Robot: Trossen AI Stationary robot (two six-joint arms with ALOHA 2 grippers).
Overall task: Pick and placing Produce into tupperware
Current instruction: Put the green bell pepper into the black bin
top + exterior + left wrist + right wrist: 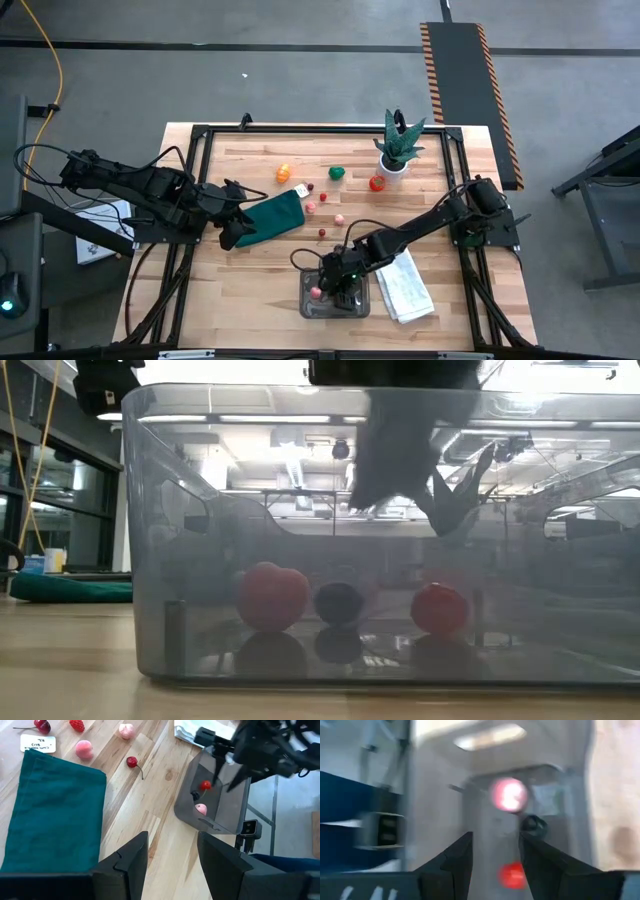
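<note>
The tupperware stands near the table's front edge. A pink piece, a dark one and a red one rest on its floor. My right gripper hangs open over it, fingers pointing down, clear above the red piece. More produce lies farther back on the table: an orange piece, a green one, a red one and several small pink and dark red ones. My left gripper is open and raised at the left, by the dark green cloth.
A folded white towel lies right of the tupperware. A potted plant stands at the back right. A white label lies by the cloth's far corner. Bare wood lies between the cloth and the tupperware.
</note>
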